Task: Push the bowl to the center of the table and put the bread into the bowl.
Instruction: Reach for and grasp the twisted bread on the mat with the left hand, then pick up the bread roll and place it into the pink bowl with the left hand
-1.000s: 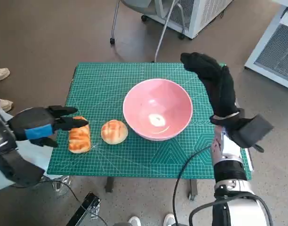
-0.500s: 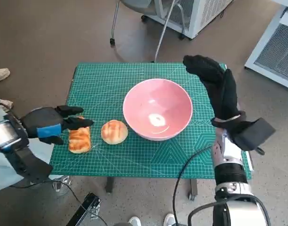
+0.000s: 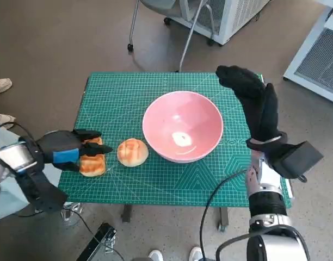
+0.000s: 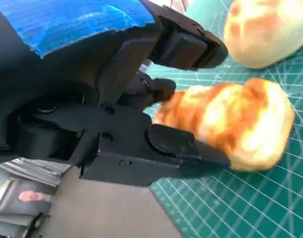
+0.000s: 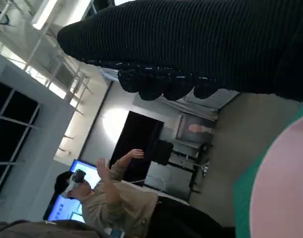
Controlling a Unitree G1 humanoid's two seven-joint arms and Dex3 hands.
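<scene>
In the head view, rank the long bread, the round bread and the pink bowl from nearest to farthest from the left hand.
1. Long bread: under the fingers of the left hand, near the table's left edge.
2. Round bread: just to the right of the long bread.
3. Pink bowl: about mid-table, farthest right of the three.

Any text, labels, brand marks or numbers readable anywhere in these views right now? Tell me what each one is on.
None can be read.
The green cutting mat shows only printed grid lines and angle guides; any scale marks along its edges are too small to read.
The pink bowl, both bread pieces and the blue tape on the left hand carry no lettering.
The blue screen behind the person is too blurred to read.
</scene>
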